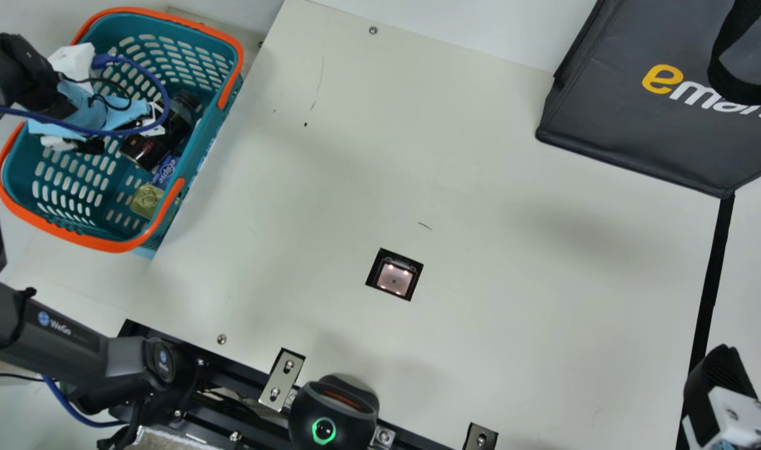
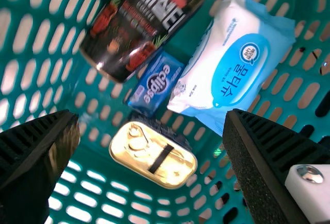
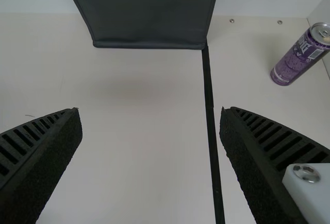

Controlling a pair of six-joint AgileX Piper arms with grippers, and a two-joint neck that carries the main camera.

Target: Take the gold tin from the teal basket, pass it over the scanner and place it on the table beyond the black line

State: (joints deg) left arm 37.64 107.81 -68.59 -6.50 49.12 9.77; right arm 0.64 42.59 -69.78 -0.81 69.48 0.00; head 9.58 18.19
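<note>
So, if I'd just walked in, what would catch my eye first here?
Probably the orange-rimmed teal basket at the main view's upper left, with a shiny gold tin lying inside. Next, the big dark bag at the upper right, then the small glowing square set into the pale table.

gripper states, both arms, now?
Left gripper: open, empty, at the basket; tin in the basket, ungripped.
Right gripper: open, empty, by the black line.
</note>
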